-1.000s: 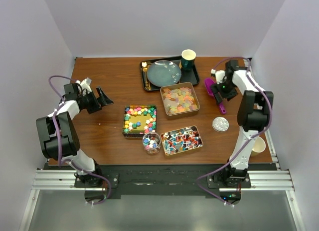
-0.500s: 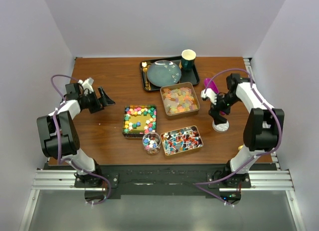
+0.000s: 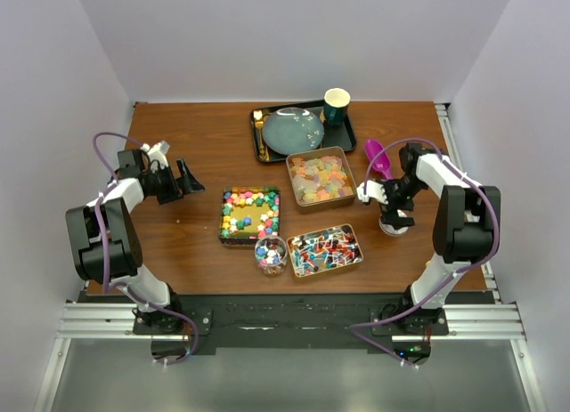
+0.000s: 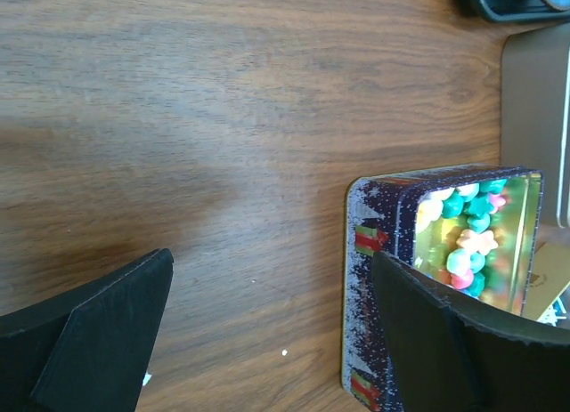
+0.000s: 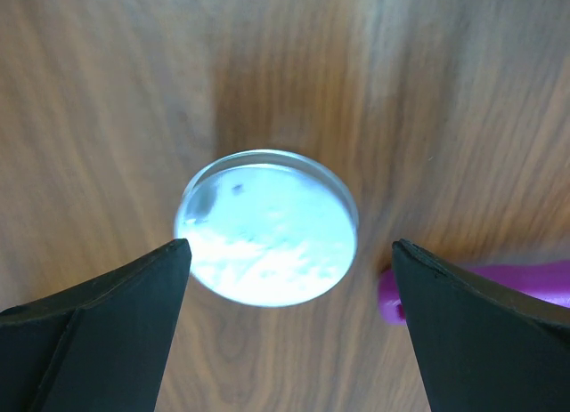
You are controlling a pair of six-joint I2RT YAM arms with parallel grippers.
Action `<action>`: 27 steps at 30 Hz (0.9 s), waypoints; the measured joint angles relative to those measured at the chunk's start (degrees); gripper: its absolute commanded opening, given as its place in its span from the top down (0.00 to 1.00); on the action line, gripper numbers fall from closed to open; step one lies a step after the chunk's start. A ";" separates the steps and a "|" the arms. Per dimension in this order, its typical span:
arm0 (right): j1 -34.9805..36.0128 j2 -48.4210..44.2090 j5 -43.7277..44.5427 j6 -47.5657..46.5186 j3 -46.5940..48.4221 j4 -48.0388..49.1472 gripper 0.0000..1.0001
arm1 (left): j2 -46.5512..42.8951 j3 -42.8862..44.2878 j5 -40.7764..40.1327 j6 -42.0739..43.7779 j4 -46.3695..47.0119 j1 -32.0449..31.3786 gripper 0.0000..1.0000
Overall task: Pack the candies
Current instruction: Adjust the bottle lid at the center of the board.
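The candies lie in three open tins: bright stars [image 3: 249, 214], pale gummies [image 3: 321, 178] and small lollipops [image 3: 325, 249]. A small glass jar [image 3: 271, 254] in front holds some stars. My left gripper [image 3: 184, 179] hovers open over bare wood left of the star tin [image 4: 370, 278], whose candies [image 4: 463, 234] show past its right finger. My right gripper [image 3: 392, 211] hangs open straight above a round clear lid [image 5: 267, 227], which lies flat on the table with the fingertips on either side, above it. The purple scoop [image 3: 378, 156] lies loose behind that gripper.
A black tray [image 3: 260, 143] at the back holds a blue plate [image 3: 291, 129] and a green cup [image 3: 336, 105]. The scoop's handle end [image 5: 481, 287] shows beside my right finger. Grey walls close in the table on three sides.
My right gripper has opened, left the purple scoop at the back right and swung forward over the round lid. The left arm has hardly moved.
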 measured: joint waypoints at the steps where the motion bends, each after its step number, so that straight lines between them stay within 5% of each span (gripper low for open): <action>1: 0.00 0.76 0.02 -0.31 0.04 0.76 0.01 | 0.00 -0.02 -0.17 0.33 -0.02 0.00 0.01; 27: 0.00 0.74 3.74 -4.13 -3.30 1.01 0.01 | -2.78 -2.60 -2.05 2.80 -1.49 0.00 0.01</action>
